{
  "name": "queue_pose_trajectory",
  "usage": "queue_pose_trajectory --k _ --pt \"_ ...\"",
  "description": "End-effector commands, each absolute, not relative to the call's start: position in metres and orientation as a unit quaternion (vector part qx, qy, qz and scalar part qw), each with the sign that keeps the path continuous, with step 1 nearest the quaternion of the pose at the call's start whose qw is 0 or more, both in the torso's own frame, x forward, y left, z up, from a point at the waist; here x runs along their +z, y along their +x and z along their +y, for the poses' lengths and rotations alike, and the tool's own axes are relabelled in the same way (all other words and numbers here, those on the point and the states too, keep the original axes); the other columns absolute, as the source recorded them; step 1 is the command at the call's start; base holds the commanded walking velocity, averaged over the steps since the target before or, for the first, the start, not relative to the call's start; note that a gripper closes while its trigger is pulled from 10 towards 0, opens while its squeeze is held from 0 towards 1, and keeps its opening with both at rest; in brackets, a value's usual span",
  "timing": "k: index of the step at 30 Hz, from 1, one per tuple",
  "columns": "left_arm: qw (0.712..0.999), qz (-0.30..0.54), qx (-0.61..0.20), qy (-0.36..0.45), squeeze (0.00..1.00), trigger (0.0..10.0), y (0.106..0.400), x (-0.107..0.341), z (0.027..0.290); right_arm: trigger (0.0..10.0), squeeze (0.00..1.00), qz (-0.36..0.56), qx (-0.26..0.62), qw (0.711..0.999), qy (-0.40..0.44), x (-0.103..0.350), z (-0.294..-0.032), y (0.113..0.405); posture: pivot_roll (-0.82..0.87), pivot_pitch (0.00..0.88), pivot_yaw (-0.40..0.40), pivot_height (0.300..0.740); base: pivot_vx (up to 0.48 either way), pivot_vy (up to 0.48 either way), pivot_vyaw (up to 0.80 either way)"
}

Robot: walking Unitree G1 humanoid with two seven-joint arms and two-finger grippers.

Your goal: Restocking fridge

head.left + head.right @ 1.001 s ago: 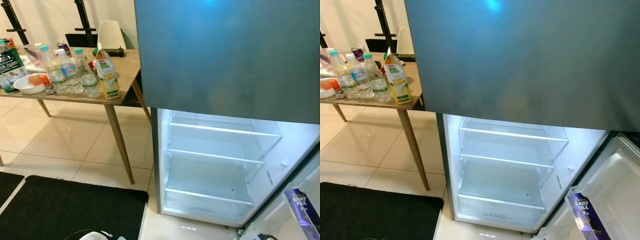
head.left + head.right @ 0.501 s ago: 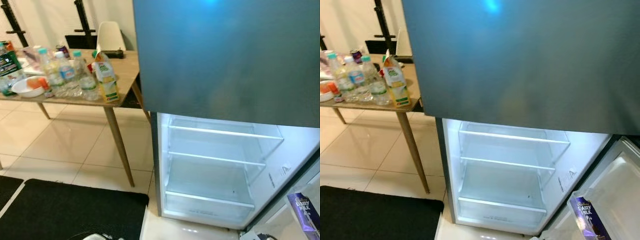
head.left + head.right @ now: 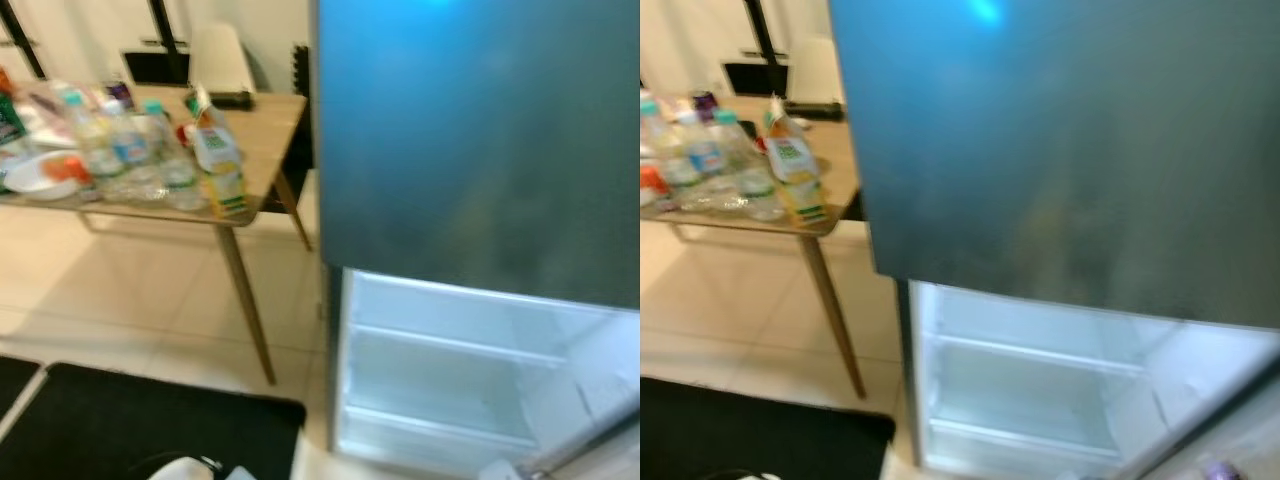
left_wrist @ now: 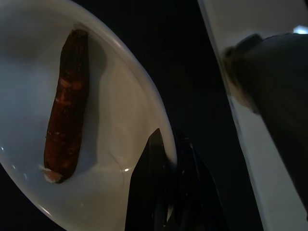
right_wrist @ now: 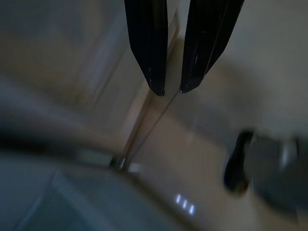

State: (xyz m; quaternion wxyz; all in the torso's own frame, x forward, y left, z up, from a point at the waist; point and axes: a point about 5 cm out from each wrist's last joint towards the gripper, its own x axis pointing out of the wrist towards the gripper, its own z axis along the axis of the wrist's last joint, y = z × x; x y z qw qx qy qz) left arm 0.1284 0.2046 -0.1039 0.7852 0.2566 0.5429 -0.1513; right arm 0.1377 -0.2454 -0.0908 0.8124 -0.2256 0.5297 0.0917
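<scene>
Fridge [image 3: 480, 150] fills the right of the blurred head view, its lower compartment [image 3: 450, 390] lit, with bare shelves. Beside it a wooden bench [image 3: 265, 130] carries water bottles [image 3: 130, 155] and a juice carton [image 3: 218, 160] at its near edge, beside a white bowl [image 3: 40, 175].

Left wrist view: the left tool [image 4: 166, 192] pinches the rim of a white plate [image 4: 110, 120] holding a dark reddish sausage-like piece [image 4: 67, 106].

Right wrist view: the right tool [image 5: 171, 91] hangs over blurred floor, fingertips slightly spread, gripping nothing.
</scene>
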Motion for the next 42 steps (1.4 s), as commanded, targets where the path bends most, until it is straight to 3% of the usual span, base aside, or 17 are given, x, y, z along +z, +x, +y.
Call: queue_pose_trajectory --k 1,11,28,36,42 --pt "0.778 0.558 -0.160 0.241 0.00 10.0 0.1152 -0.1088 0.1990 10.0 0.00 0.540 0.092 0.809 -0.214 -0.0943 -0.2434 0.1294 -0.07 0.000 -0.014 0.740 0.000 0.000 0.00" --pt "0.779 0.557 -0.164 0.236 0.00 10.0 0.1159 -0.1089 0.1967 10.0 0.00 0.548 0.091 0.803 -0.216 -0.0948 -0.2448 0.1276 -0.07 0.000 -0.017 0.740 0.000 0.000 0.00" --pt "0.778 0.554 -0.168 0.244 0.00 10.0 0.1168 -0.1086 0.1968 10.0 0.00 0.551 0.088 0.802 -0.211 -0.0939 -0.2463 0.1293 -0.07 0.000 -0.019 0.740 0.000 0.000 -0.77" --pt "0.777 0.557 -0.163 0.244 0.00 10.0 0.1162 -0.1087 0.1979 10.0 0.00 0.547 0.088 0.806 -0.207 -0.0936 -0.2453 0.1307 -0.07 0.000 -0.019 0.740 0.000 0.000 0.00" --pt "0.776 0.559 -0.164 0.242 0.00 10.0 0.1152 -0.1091 0.1974 10.0 0.00 0.547 0.087 0.807 -0.206 -0.0936 -0.2451 0.1307 -0.08 0.000 -0.017 0.740 0.000 -0.413 0.00"
